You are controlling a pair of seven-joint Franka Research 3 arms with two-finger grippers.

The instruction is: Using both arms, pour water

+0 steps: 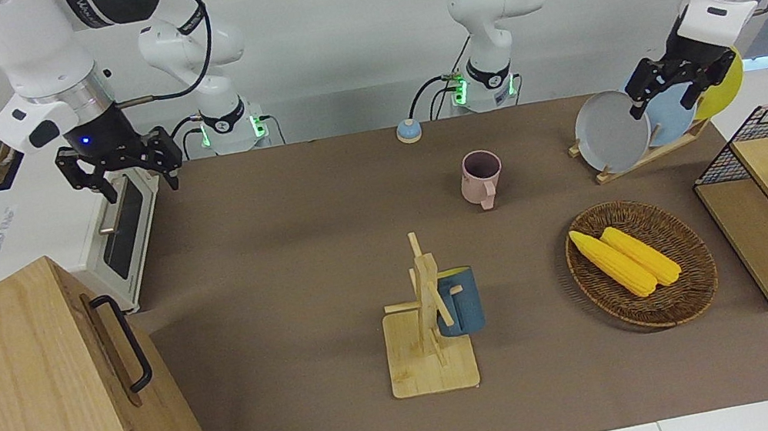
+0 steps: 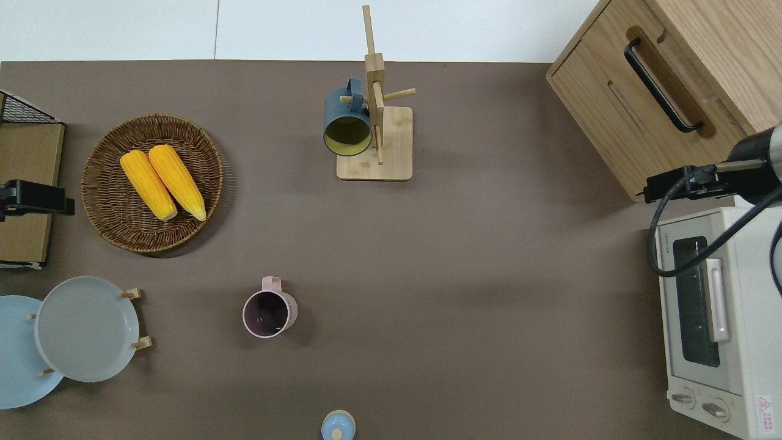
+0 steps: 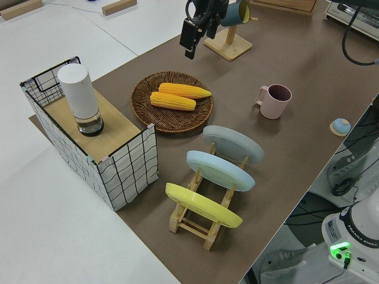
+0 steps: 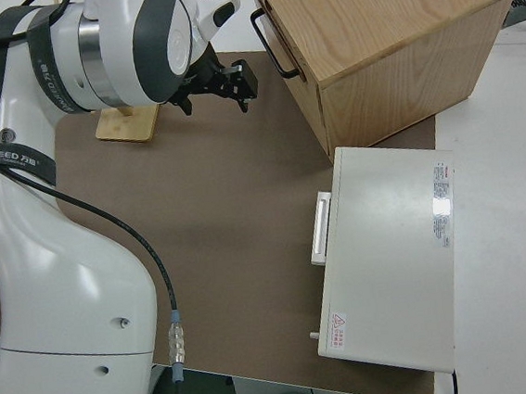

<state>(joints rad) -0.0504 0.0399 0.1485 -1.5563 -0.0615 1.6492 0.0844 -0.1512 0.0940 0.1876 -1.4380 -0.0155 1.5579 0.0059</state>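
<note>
Brown surface [image 1: 283, 263], pink mug [image 1: 481, 178] upright mid-surface toward the robots' edge, blue mug [image 1: 459, 302] hanging on wooden rack [image 1: 426, 318], left tool [image 1: 680, 83] and right tool [image 1: 120, 166] raised, both open, empty.

Right gripper [image 4: 218, 83] fingers spread, empty, above brown mat [image 4: 219, 220]; white oven [image 4: 392, 254] beside wooden box [image 4: 383, 41] at mat edge.

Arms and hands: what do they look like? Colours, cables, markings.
Both arms are glossy white, rounded, jointed segments with dark grey or black joint covers and a metallic ring at the wrist. Black cables loop along them. Each ends in a black two-finger hand: right hand, with a small blue light on its wrist, and left hand. Green lights glow at both bases. One base reads "FRANKA EMIKA".
</note>
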